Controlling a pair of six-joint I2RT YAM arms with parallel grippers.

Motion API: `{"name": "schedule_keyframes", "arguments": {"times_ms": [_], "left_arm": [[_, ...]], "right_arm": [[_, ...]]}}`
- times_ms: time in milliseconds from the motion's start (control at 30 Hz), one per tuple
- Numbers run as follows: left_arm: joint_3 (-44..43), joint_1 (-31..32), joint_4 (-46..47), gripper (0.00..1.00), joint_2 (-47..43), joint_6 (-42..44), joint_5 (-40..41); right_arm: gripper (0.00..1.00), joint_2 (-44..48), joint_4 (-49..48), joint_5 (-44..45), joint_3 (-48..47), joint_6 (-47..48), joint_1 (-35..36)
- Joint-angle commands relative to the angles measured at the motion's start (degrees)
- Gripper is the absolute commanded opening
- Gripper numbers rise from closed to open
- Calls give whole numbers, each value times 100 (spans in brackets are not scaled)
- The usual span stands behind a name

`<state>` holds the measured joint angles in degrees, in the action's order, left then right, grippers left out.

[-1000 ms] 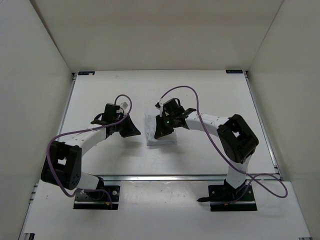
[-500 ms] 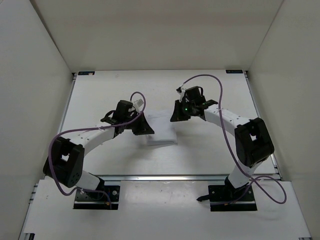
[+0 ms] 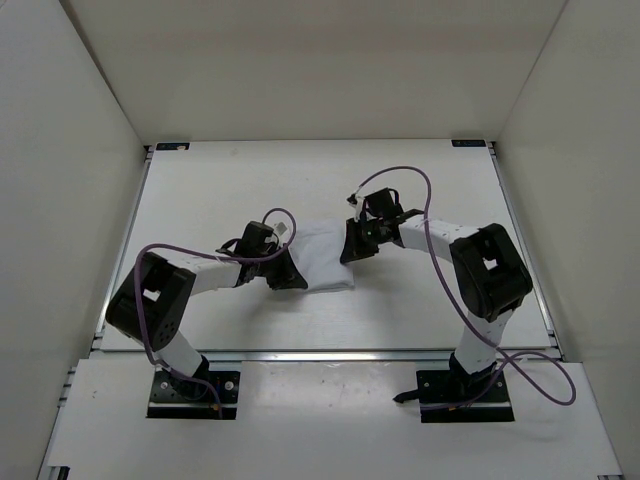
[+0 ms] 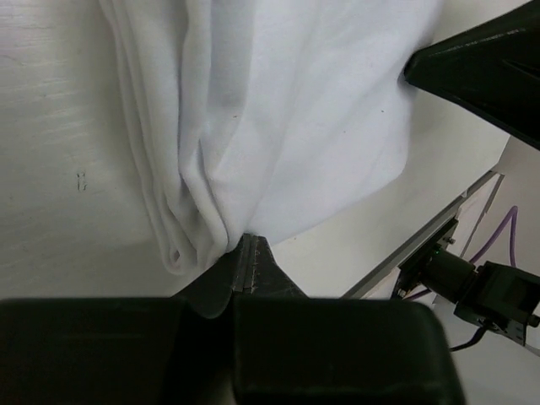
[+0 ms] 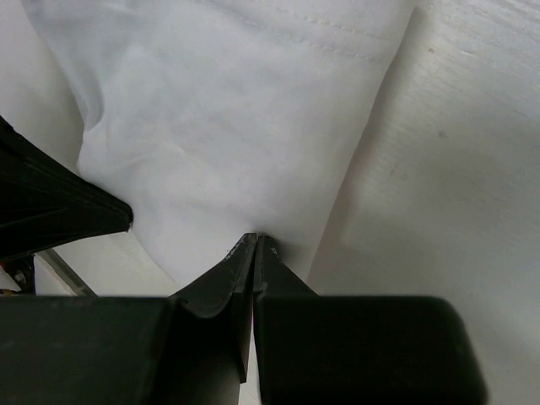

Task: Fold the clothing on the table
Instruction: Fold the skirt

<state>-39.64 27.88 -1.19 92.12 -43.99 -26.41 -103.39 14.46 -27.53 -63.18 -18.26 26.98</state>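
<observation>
Top view: the table is a matte white surface with white walls around it and a silver rail along its near edge. The clothing lies near the middle as a small, folded white rectangle. It sits between the two arms, with the left gripper at its left edge and the right gripper at its right edge.

Left wrist view: the left gripper has its fingers pressed tightly together. Their tip touches the rolled, layered edge of the clothing (whether any fabric is pinched between them cannot be told). The cloth fills most of the frame, resting on the table. The right gripper shows as a dark wedge at the far side.

Right wrist view: the right gripper is likewise clenched, its tip at the hemmed edge of the clothing. The left gripper appears as a dark shape opposite, and bare table lies to the right.
</observation>
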Motion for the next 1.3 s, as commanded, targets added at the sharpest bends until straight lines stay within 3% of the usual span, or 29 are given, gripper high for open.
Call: {"name": "schedule_keyframes", "arguments": {"times_ms": [0,267,300,333,367,433,467,500,667,767,933,1267], "left_arm": [[114,7,163,0,-88,-48,154],[-175,-318,-531,0,-404,277,94],[-219,-370,-705,2,-544,329,101],[-316,-362,-794,14,-711,373,101],[-421,-336,-917,21,-791,460,110],[-562,-327,-1250,61,-1159,636,390],[-624,-336,-1356,72,-1248,698,505],[-668,-353,-1531,99,-1466,838,749],[-808,-572,-2392,98,-2118,1322,1893],[-879,-748,-2868,98,-2303,1638,2394],[-940,-1065,-3238,99,-2374,2139,2632],[-1090,-1197,-3703,98,-2277,2456,2765]], "right_arm": [[0,-180,-259,-130,-169,183,-123],[0,64,13,-332,-599,305,-448],[7,204,57,-367,-625,306,-448],[24,371,92,-419,-652,314,-509],[31,425,110,-455,-600,341,-545],[58,705,162,-420,-460,349,-597],[64,759,145,-394,-354,350,-676],[71,829,75,-359,-257,376,-685],[78,777,56,-473,244,297,-922],[82,707,521,-1,157,227,-870],[90,1057,1085,1082,-72,394,-764],[96,1779,927,1303,96,586,-1151]]}}
